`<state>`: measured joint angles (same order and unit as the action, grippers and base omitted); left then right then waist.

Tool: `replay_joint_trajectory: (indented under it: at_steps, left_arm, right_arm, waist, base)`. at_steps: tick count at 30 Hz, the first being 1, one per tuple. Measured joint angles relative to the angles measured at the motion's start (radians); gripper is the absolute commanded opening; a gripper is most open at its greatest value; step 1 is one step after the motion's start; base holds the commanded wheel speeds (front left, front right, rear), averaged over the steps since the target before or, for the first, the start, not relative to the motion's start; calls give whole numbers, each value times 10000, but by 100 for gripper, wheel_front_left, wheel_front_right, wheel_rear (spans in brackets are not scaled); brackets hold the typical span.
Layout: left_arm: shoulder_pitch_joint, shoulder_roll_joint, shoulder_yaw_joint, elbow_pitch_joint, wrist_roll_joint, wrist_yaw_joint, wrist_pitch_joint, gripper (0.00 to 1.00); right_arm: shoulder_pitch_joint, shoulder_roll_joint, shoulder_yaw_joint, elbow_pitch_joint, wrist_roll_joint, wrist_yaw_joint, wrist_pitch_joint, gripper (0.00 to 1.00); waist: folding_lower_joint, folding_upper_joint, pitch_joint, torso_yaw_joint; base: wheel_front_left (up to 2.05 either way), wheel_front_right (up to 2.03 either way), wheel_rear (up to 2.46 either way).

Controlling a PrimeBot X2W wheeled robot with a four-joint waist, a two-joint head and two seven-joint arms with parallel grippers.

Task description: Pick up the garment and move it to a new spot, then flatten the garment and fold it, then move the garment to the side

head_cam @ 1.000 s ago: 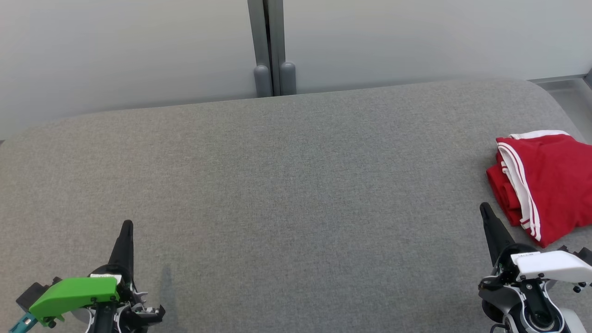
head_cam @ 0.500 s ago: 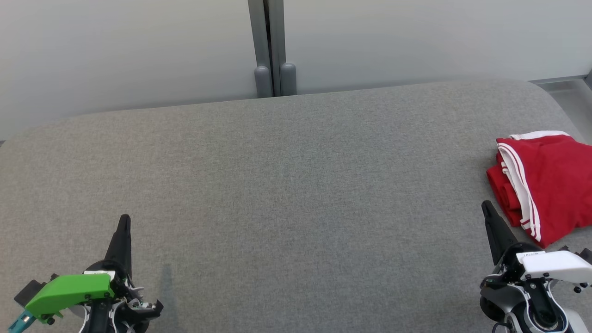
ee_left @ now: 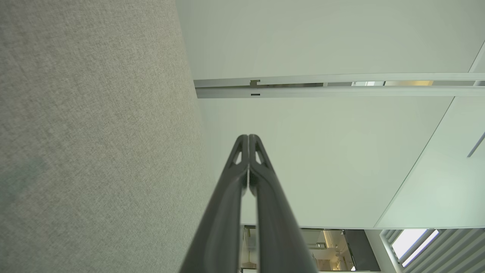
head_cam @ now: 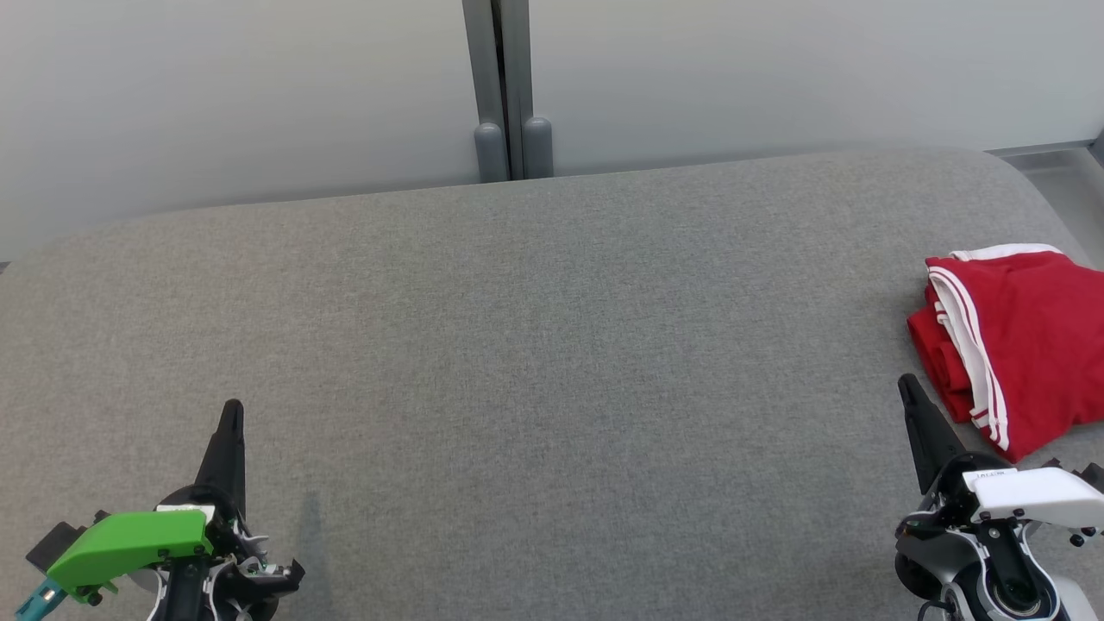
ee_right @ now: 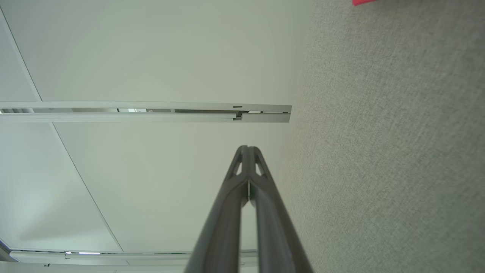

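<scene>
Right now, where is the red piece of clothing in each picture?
Head view: the red garment lies folded at the right edge, on the grey surface.
Right wrist view: a sliver of the red garment at the top edge, right of middle.
Left wrist view: grey surface on the left, pale wall on the right.
Shared landmark: the grey frame strip in the pale wall, lying sideways in both wrist views.

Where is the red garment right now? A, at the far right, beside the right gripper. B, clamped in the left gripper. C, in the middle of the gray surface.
A: the folded red garment lies on the gray surface at the far right, close to the shut right gripper.
</scene>
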<state>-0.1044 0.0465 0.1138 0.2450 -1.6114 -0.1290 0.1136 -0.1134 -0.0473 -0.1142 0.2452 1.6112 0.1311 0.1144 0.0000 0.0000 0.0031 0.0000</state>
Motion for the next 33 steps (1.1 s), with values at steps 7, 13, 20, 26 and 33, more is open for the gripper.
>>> replay_joint_trajectory:
  at_steps: [7,13,20,26,33]
  left_arm:
    - [0,0,0,0,0,0,-2,0]
    - [0,0,0,0,0,0,0,0]
    - [0,0,0,0,0,0,0,0]
    - [0,0,0,0,0,0,0,0]
    - [0,0,0,0,0,0,0,0]
  right_arm:
    - [0,0,0,0,0,0,0,0]
    - [0,0,0,0,0,0,0,0]
    - [0,0,0,-2,0,0,0,0]
    - [0,0,0,-2,0,0,0,0]
    - [0,0,0,-2,0,0,0,0]
  waist:
    - [0,0,0,0]
    - [0,0,0,0]
    - [0,0,0,0]
    - [0,0,0,0]
    - [0,0,0,0]
  base:
    - [0,0,0]
    - [0,0,0]
    - [0,0,0]
    - [0,0,0]
    - [0,0,0]
